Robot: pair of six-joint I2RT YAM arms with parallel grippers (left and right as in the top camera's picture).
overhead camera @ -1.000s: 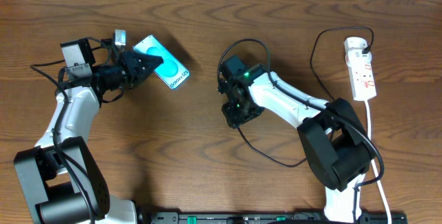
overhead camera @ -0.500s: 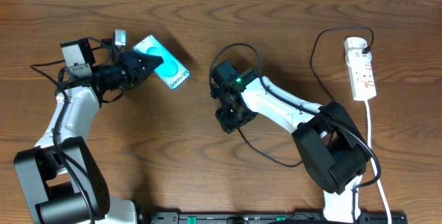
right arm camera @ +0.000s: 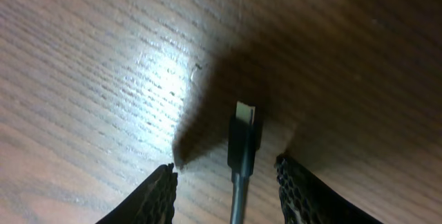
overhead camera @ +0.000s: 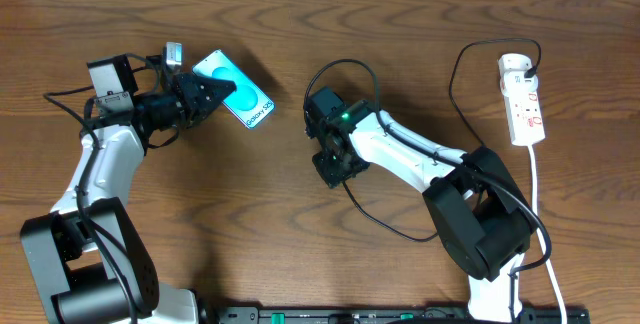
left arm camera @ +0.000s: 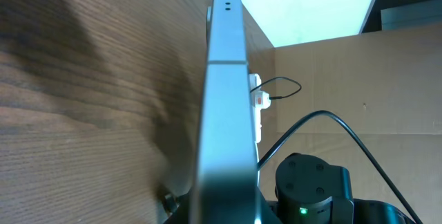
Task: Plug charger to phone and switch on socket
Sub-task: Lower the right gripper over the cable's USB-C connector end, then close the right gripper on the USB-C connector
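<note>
Left pincer: your left gripper is clamped on the middle of the phone's long side, left of the table's centre.
Right pincer: your right gripper sits near centre with its jaws partway apart. The charger tip lies between them with a gap on each side. It is not pinched further back.
Done: the phone isn't plugged in yet, and the tip and phone are well apart.
Remaining: 2 steps, by my reading. Seat the connector, then switch on the socket at the far right.
Overhead only: both arms, the cable's loop and the spacing between things.
Left wrist only: the phone edge-on.
Right wrist only: the connector's pale metal end and its shadow on the wood.
</note>
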